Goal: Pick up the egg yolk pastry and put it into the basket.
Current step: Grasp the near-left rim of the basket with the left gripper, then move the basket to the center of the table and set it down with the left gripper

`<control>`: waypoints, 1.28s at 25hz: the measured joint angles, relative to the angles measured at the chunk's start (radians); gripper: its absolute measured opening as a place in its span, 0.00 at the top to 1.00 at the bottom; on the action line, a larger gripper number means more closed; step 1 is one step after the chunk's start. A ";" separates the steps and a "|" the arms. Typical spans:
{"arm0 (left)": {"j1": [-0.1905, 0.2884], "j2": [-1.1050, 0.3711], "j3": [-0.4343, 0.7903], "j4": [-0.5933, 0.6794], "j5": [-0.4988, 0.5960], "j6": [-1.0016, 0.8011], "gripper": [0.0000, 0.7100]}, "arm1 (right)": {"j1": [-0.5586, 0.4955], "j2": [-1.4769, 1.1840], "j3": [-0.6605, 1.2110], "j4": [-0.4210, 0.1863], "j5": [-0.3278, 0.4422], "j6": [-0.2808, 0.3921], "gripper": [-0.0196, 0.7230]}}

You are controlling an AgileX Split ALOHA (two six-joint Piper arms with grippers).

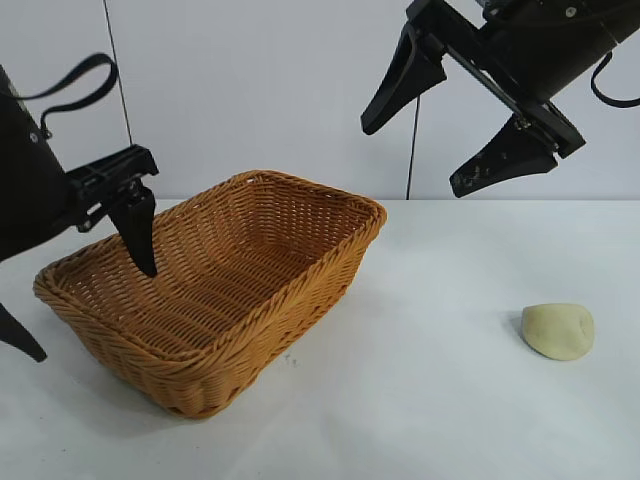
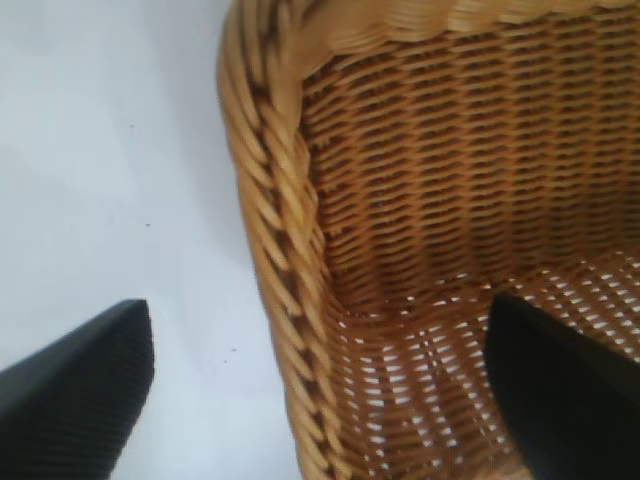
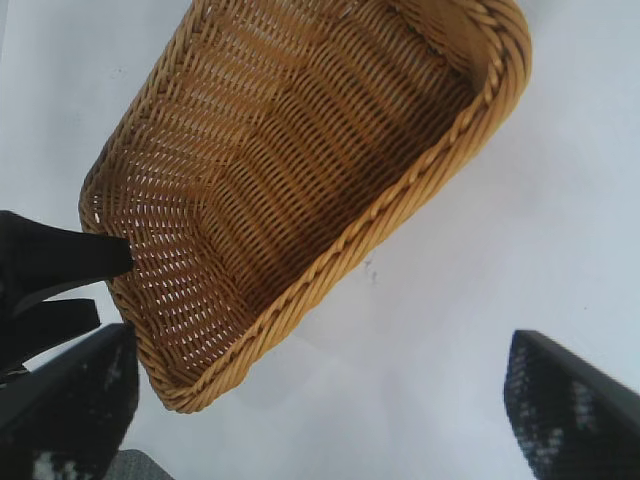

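The egg yolk pastry [image 1: 557, 330], a pale cream-yellow lump, lies on the white table at the right, well apart from the basket [image 1: 225, 290]; it shows in no wrist view. The orange-brown wicker basket stands at centre left and holds nothing. My left gripper [image 1: 95, 315] is open and straddles the basket's left end rim, one finger inside and one outside; the left wrist view shows that rim [image 2: 285, 250] between the jaws of the gripper [image 2: 320, 390]. My right gripper [image 1: 412, 160] is open and empty, high above the table between basket and pastry.
The right wrist view shows most of the basket [image 3: 300, 150] from above, the left gripper's finger [image 3: 60, 260] at its end, and bare white table under my right gripper [image 3: 315, 400]. A white wall stands behind the table [image 1: 430, 400].
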 joint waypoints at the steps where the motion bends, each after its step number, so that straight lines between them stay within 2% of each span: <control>1: 0.001 0.027 0.001 -0.006 -0.017 0.000 0.03 | 0.000 0.000 0.000 0.000 0.000 0.000 0.05; 6: 0.036 0.119 0.001 -0.100 -0.061 0.028 0.03 | 0.000 0.000 0.000 -0.002 0.005 0.000 0.05; 11: 0.059 0.126 0.001 -0.137 -0.076 0.135 0.03 | 0.000 0.000 0.000 -0.003 0.007 0.000 0.05; 13: 0.059 0.126 0.001 -0.139 -0.076 0.145 0.09 | 0.000 0.000 0.000 -0.003 0.008 0.000 0.05; 15: 0.059 0.126 0.001 -0.142 -0.076 0.146 0.25 | 0.000 0.000 0.000 -0.003 0.008 0.000 0.05; 19: 0.060 0.126 0.002 -0.142 -0.071 0.147 0.75 | 0.000 0.000 0.000 -0.004 0.008 0.000 0.05; 20: 0.061 0.126 0.002 -0.152 -0.073 0.139 0.80 | 0.000 0.000 0.000 -0.004 0.008 0.000 0.05; 23: 0.064 0.126 -0.019 -0.150 -0.028 0.153 0.80 | 0.000 0.000 0.000 -0.004 0.008 0.000 0.05; 26: 0.087 0.126 -0.080 -0.146 0.026 0.228 0.80 | 0.000 0.000 0.000 -0.010 0.009 0.000 0.05; 32: 0.139 0.190 -0.262 -0.139 0.167 0.511 0.80 | 0.000 0.000 0.000 -0.018 0.010 0.000 0.05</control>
